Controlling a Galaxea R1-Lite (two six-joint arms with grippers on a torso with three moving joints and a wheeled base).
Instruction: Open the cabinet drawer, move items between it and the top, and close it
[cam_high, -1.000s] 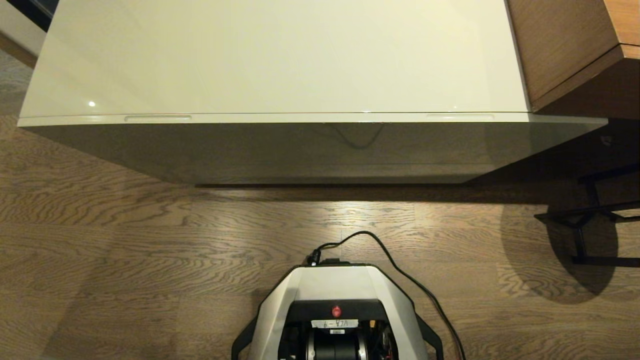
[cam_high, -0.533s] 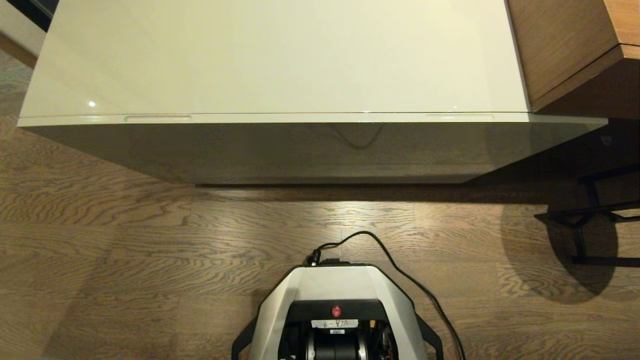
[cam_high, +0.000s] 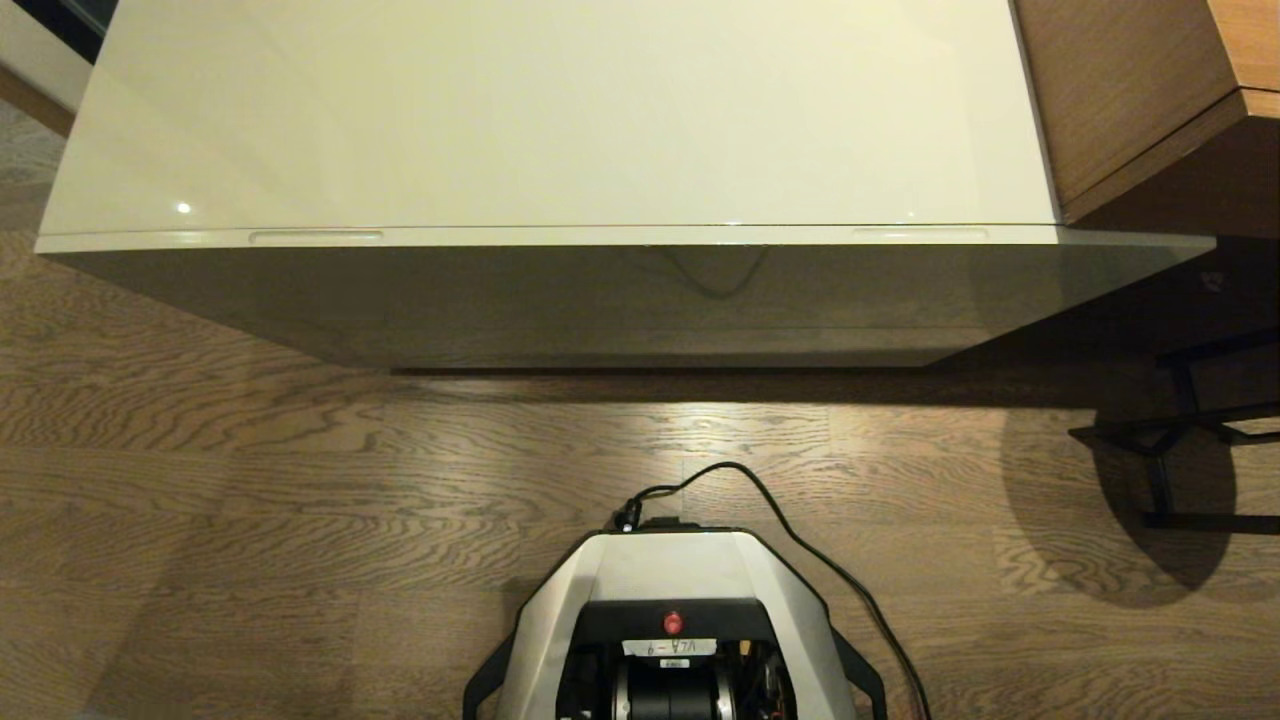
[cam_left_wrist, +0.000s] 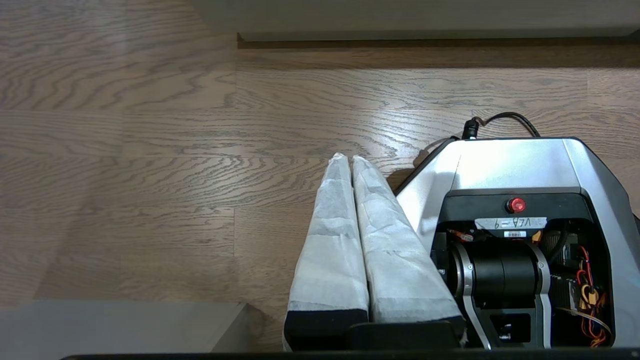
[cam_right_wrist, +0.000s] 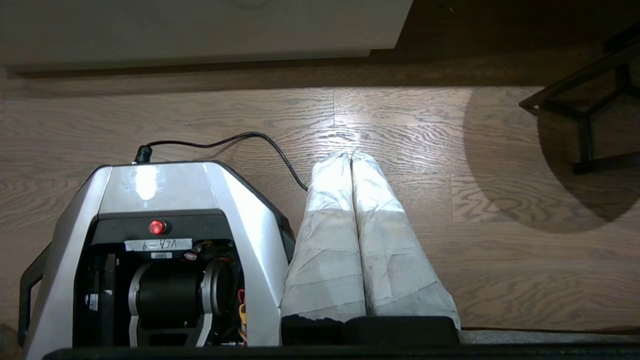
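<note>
1. Two claws, both mine, hang parked at my sides over the floor: my left gripper (cam_left_wrist: 348, 159) beside the left flank of my base (cam_high: 675, 575), my right gripper (cam_right_wrist: 349, 156) beside its right flank. Each has its wrapped fingers pressed together, tip to tip, and has hold of nothing.
2. Nothing has changed over the last second: my head view matches the two earlier looks, the black cable (cam_high: 800, 540) lies in the same loop, and neither arm has stirred. I judge the task not yet begun.
3. Ahead, across bare wooden floor (cam_high: 250, 480), the cabinet drawer (cam_high: 640, 238) sits fully shut, its front edge flush under the top, one slim slot towards the left (cam_high: 315, 237) and one towards the right (cam_high: 920, 234).
4. Farther on, the top (cam_high: 560, 110) shows glossy cream and carries no items that I can see; any slippers or paper roll are hidden from me, perhaps inside the drawer.
5. My next move, I judge, is to raise an arm to one slot and pull.
</note>
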